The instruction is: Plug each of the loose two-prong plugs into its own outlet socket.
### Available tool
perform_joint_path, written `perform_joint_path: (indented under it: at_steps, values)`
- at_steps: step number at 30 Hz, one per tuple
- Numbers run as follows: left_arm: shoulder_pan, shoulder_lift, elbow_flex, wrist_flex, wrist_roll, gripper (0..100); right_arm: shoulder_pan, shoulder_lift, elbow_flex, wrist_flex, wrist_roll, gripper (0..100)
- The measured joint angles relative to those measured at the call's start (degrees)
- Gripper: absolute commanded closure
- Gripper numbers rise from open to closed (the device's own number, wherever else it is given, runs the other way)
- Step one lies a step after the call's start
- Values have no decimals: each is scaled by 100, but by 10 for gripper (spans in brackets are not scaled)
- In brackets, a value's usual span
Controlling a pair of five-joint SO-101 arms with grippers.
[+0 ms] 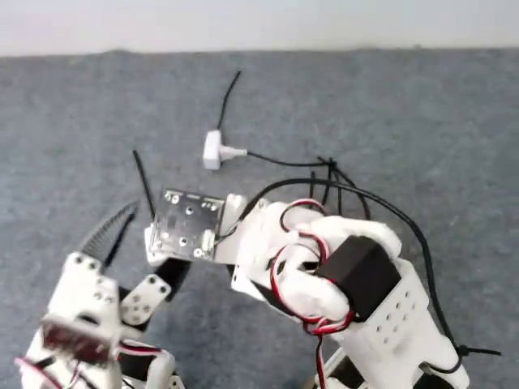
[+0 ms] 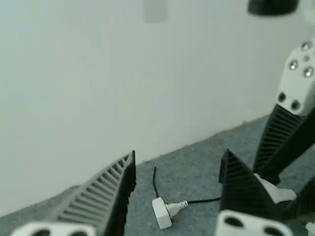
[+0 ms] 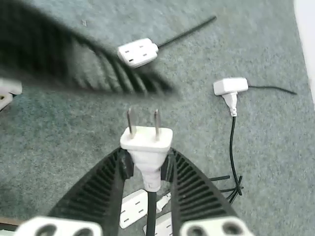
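Note:
My right gripper [image 3: 146,162] is shut on a white two-prong plug [image 3: 146,141], whose prongs point away from the wrist over the grey carpet. Beyond the prongs lies a white outlet socket [image 3: 138,52] on a black cord. A second white plug [image 3: 230,87] sits in a white socket farther off. My left gripper [image 2: 178,164] is open and holds nothing, facing the plugged-in plug. One blurred black finger [image 3: 74,64] of the left gripper crosses between the held plug and the socket.
More white sockets [image 3: 133,206] lie under the right gripper. Thin black cords [image 1: 324,174] trail across the carpet behind the right arm [image 1: 357,275]. The left arm [image 1: 81,308] stands at the front left. A pale wall [image 2: 123,73] bounds the carpet's far edge.

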Motion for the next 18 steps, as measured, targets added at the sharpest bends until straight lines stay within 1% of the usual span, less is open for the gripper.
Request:
perform_joint_path:
  at_steps: [6,18]
  values:
    - [413,9,149,0,0,727,-53,0,0,-97,-158,991]
    - [448,0,624,-114,35,727,-70,0,0,-79,-211,991]
